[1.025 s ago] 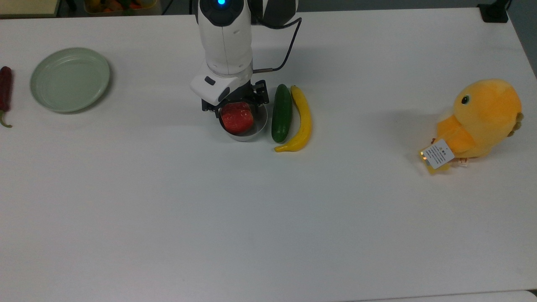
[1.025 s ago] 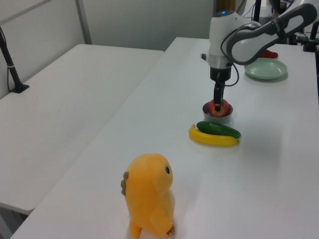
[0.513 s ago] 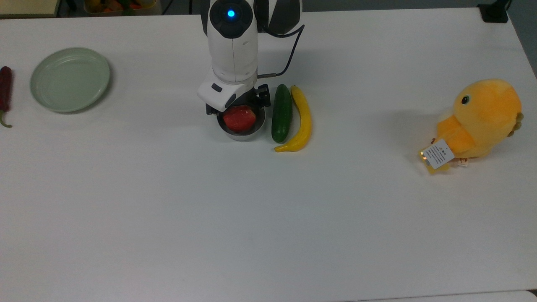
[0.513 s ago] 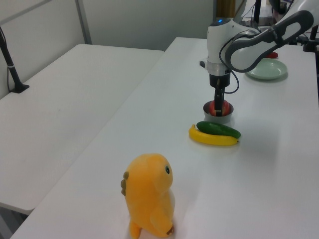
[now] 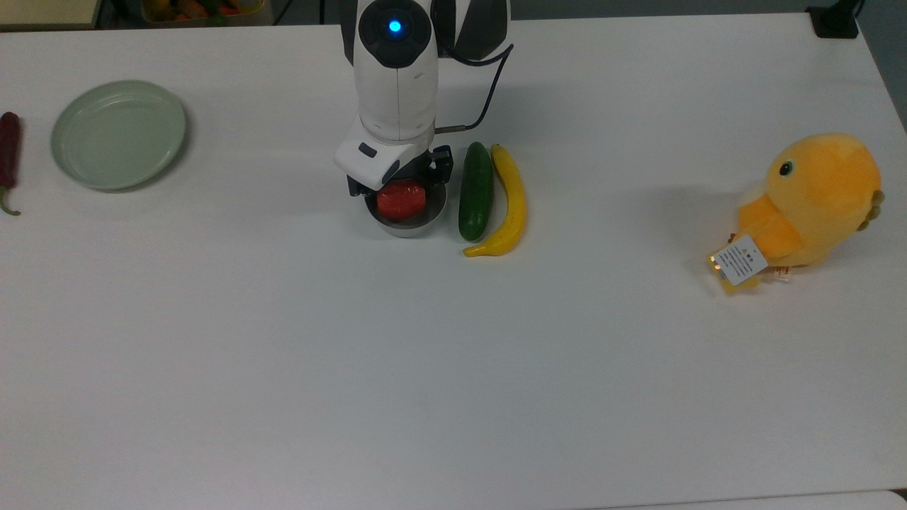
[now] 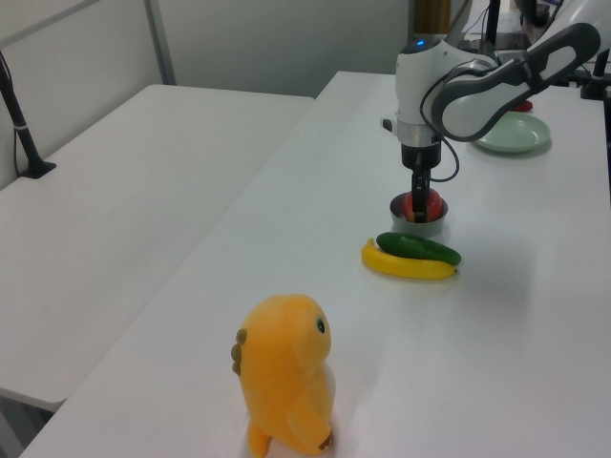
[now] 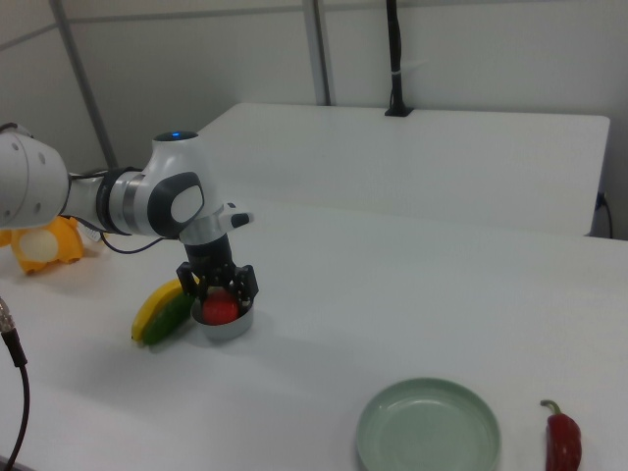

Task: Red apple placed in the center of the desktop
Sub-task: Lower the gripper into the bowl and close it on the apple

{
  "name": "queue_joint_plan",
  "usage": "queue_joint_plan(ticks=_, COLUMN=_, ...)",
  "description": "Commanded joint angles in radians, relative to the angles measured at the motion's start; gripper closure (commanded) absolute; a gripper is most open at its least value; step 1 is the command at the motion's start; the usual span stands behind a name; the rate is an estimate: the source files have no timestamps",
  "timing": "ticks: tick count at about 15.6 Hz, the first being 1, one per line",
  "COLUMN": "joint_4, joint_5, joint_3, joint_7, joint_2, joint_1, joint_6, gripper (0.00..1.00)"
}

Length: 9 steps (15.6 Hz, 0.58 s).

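White desktop [image 5: 453, 368] holds a bowl [image 5: 407, 225] with the apple [image 5: 401, 201] inside — the gripper [image 5: 401, 185] is down around it, jaws seemingly clamped on it, so the grasp step; next comes lifting it clear toward the open centre.

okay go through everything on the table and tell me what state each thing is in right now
red apple: sitting in the metal bowl, gripper around it.
metal bowl: upright, beside the cucumber.
gripper: lowered over the apple.
cucumber: lying flat against the banana.
banana: lying flat.
green plate: empty.
chili pepper: lying flat.
plush chick: upright.
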Motion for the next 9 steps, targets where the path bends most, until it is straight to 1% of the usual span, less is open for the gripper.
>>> queue_joint_plan(ticks=1, joint_4=-0.008, joint_5=-0.011, joint_3=-0.002, joint_7=-0.008, joint_2=-0.004, joint_1=0.008, joint_6=0.023, gripper=0.31)
queue_joint_plan(ticks=4, joint_4=-0.003, joint_5=-0.011, joint_3=-0.002, joint_7=-0.006, joint_2=-0.024, joint_1=0.003, joint_6=0.023, gripper=0.31)
queue_joint_plan(ticks=9, joint_4=-0.005, joint_5=0.006, joint_3=-0.002, joint_7=-0.003, joint_2=-0.114, joint_1=-0.031, joint_6=0.019, gripper=0.31)
